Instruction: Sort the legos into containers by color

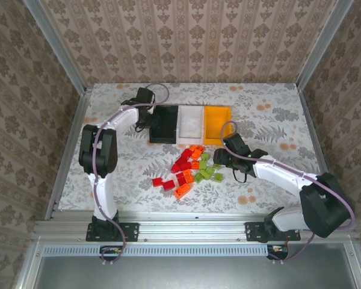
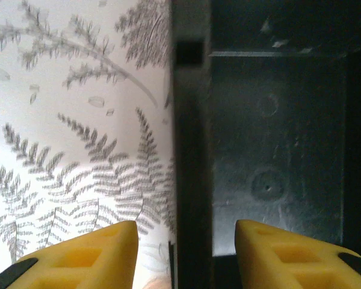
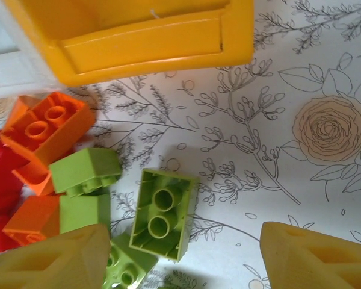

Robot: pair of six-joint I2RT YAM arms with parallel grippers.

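Black bin (image 2: 277, 150), leftmost in the far row: the left gripper (image 2: 183, 235) straddles its left wall, jaws parted, empty. The right gripper (image 3: 185, 235) gapes wide over a green lego (image 3: 162, 214) at the right edge of the pile (image 1: 185, 176), near the orange-yellow bin (image 3: 144, 48).

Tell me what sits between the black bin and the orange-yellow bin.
The white bin sits between the black bin and the orange-yellow bin, all three side by side in one row, as the top external view shows.
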